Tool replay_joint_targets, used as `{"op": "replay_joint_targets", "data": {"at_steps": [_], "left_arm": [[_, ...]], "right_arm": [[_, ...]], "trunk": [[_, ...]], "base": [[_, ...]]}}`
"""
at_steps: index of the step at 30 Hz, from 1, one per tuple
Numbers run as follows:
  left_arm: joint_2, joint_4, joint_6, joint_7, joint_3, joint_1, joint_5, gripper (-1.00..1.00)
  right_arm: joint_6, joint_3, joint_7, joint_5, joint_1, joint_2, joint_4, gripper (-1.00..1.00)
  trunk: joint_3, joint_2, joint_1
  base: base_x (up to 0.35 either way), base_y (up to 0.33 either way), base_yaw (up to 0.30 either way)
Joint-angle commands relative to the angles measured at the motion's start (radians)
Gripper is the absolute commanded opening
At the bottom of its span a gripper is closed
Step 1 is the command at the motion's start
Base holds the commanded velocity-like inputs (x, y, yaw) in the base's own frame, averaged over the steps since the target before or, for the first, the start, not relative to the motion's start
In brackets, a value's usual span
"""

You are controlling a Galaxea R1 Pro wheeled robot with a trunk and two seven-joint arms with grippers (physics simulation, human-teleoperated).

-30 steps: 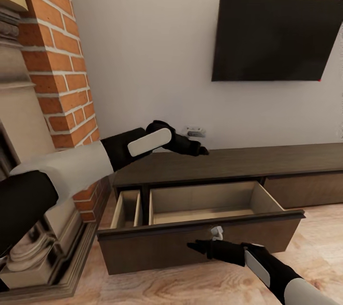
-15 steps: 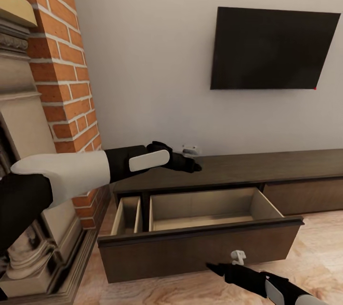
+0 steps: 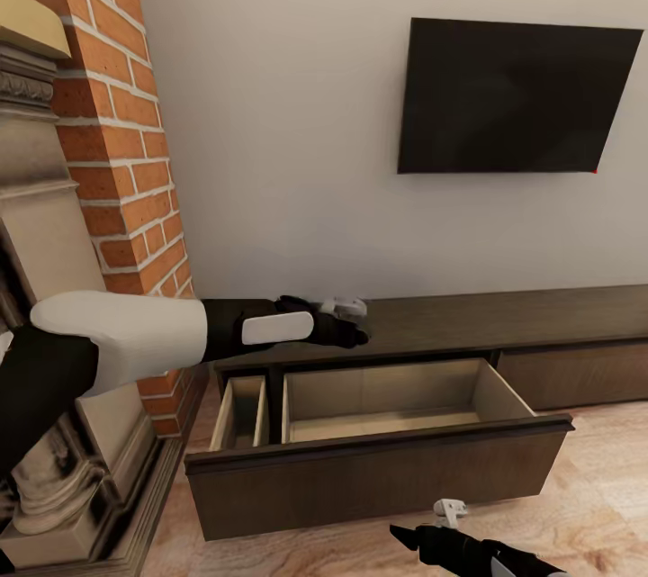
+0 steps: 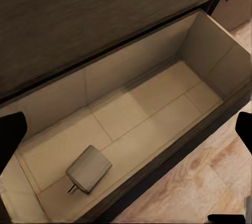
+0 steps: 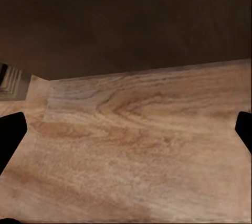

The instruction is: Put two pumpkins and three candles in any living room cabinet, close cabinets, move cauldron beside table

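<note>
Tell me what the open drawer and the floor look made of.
The open drawer: dark-brown wood-look front with faint grain, matte; its interior is plain tan board, possibly laminate. The floor: light wood planks, with clear swirling grain and a slight sheen.

Left arm [image 3: 135, 338]: white forearm shell, black wrist with white oblong panel, black gripper [image 3: 346, 334]. Right gripper [image 3: 423, 541]: black, small white fitting on top.

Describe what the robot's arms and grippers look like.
The left arm has a white shell section, then black segments with a pale oblong panel. The left gripper and right gripper are black with tapered fingers, each carrying a small pale grey fitting.
</note>
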Motion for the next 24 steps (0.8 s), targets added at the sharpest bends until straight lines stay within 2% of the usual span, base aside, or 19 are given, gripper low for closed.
{"op": "replay_joint_targets", "data": {"at_steps": [1,3,4,5,7,11,14,17,19,24], "left_arm": [[0.009,-0.011,-0.091,0.004,-0.104,-0.002,0.058,1.0],[0.013,-0.022,-0.115,0.004,-0.129,-0.002,0.071,1.0],[0.017,-0.033,-0.15,0.005,-0.17,-0.002,0.101,1.0],[0.017,-0.034,-0.158,0.005,-0.178,-0.002,0.108,1.0],[0.017,-0.061,-0.22,0.016,-0.249,-0.002,0.155,1.0],[0.017,-0.108,-0.279,0.068,-0.297,-0.002,0.18,1.0],[0.017,-0.17,-0.351,0.141,-0.337,-0.002,0.19,1.0],[0.017,-0.213,-0.402,0.178,-0.372,-0.002,0.193,1.0],[0.017,-0.249,-0.465,0.207,-0.397,-0.002,0.198,1.0],[0.027,-0.327,-0.549,0.245,-0.415,-0.002,0.224,1.0]], "right_arm": [[-0.023,0.008,-0.033,0.029,0.003,0.006,0.008,1.0],[-0.027,0.008,-0.042,0.033,0.005,0.006,0.009,1.0],[-0.03,0.008,-0.064,0.035,0.008,0.007,0.009,1.0],[-0.031,0.008,-0.07,0.036,0.008,0.007,0.009,1.0],[-0.035,0.008,-0.114,0.038,0.014,0.012,0.01,1.0],[-0.036,0.008,-0.129,0.038,0.016,0.013,0.01,1.0],[-0.038,0.008,-0.144,0.038,0.017,0.012,0.01,1.0],[-0.043,0.008,-0.148,0.038,0.017,0.011,0.01,1.0],[-0.047,0.008,-0.15,0.038,0.018,0.012,0.01,1.0],[-0.049,0.008,-0.157,0.038,0.02,0.013,0.01,1.0]], "trunk": [[0.002,0.007,-0.004],[0.008,0.021,-0.012],[0.012,0.028,-0.016],[0.015,0.035,-0.02],[0.021,0.049,-0.027],[0.033,0.077,-0.043],[0.043,0.098,-0.054],[0.052,0.119,-0.066],[0.059,0.133,-0.073],[0.074,0.168,-0.092]], "base": [[0.0,0.0,0.0],[0.0,0.0,0.0],[0.0,0.0,0.0],[0.0,0.0,0.0],[0.0,0.0,0.0],[0.0,0.0,0.0],[0.0,0.0,0.0],[0.0,0.0,0.0],[0.0,0.0,0.0],[0.0,0.0,0.0]]}}
